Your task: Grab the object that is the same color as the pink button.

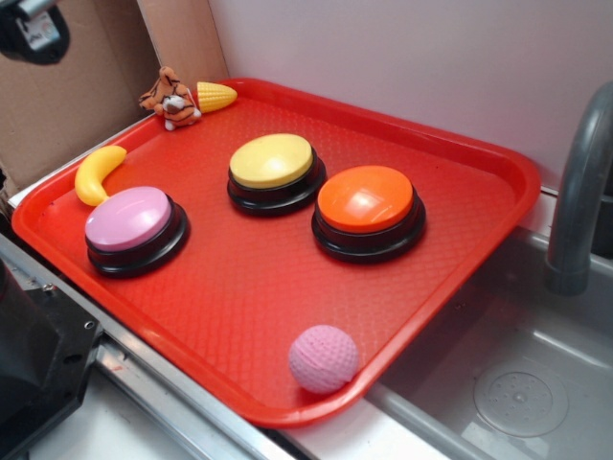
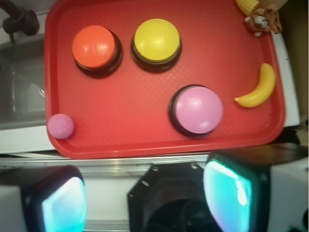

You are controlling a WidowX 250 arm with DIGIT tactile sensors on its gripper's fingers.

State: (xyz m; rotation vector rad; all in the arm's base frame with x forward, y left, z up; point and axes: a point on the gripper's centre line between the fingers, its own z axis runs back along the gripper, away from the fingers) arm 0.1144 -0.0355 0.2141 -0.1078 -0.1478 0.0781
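You see a small pink ball (image 1: 324, 358) with bumpy dimples, sitting in the tray's corner by the sink. Your big pink button (image 1: 128, 218) sits well apart, beside the banana.

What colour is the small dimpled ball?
Pale pink ball, matching the pink button; clearest in the exterior view.

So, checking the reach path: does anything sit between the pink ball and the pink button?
Nothing: only bare red tray separates the pink ball from the pink button, shown in both views.
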